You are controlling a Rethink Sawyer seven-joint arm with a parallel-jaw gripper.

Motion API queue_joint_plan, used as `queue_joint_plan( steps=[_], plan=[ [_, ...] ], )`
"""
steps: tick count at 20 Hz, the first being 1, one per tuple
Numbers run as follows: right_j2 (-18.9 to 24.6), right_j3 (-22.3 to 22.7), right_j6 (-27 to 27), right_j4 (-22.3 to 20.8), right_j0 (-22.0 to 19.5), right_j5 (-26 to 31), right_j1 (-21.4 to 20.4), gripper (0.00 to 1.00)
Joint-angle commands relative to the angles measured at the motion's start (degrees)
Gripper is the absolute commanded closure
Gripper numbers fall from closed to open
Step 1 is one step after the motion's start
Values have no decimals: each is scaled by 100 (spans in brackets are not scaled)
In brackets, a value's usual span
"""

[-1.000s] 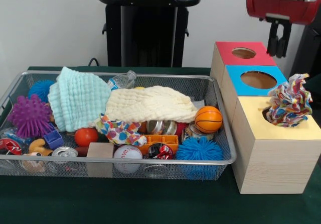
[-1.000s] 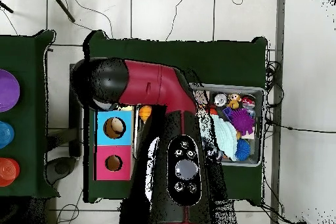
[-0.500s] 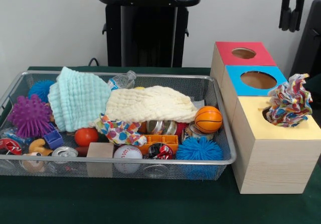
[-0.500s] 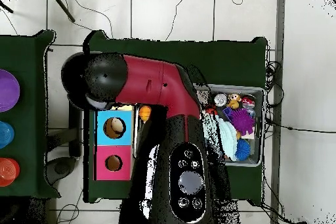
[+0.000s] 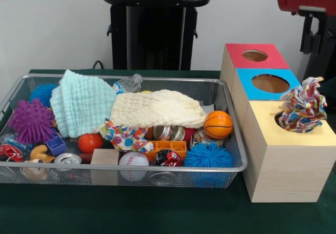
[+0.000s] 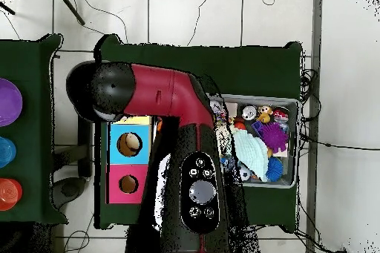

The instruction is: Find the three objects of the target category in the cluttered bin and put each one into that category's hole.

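Observation:
A multicoloured patterned cloth (image 5: 302, 105) sits bunched in the hole of the yellow-topped box (image 5: 315, 137), most of it sticking out. My gripper (image 5: 312, 37) hangs closed and empty at the upper right, well above and behind that box. In the wire bin (image 5: 231, 124) lie a mint cloth (image 5: 81, 103), a cream cloth (image 5: 155, 109) and a second patterned cloth (image 5: 123, 137), partly tucked under the cream one. In the overhead view the arm (image 6: 159, 94) covers the gripper and the yellow box.
Blue-topped (image 5: 270, 83) and red-topped (image 5: 255, 55) boxes stand behind the yellow one. The bin also holds a basketball (image 5: 218, 125), baseball (image 5: 133, 160), spiky purple (image 5: 31, 121) and blue (image 5: 208, 156) balls, cans, a wooden block (image 5: 105, 158) and a bottle (image 5: 128, 83).
My gripper has moved right, from over the red box toward the picture's right edge, rising and then dipping a little. The cloth in the yellow box and the bin contents have not moved.

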Motion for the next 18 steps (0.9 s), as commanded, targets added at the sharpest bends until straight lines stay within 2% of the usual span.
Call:
queue_joint_plan(
  steps=[1, 6, 18],
  plan=[
    [516, 239, 535, 134, 3, -453, 507, 100],
    [481, 180, 655, 176, 127, -437, 536, 100],
    [537, -295, 546, 195, 106, -616, 1043, 100]
  ],
)
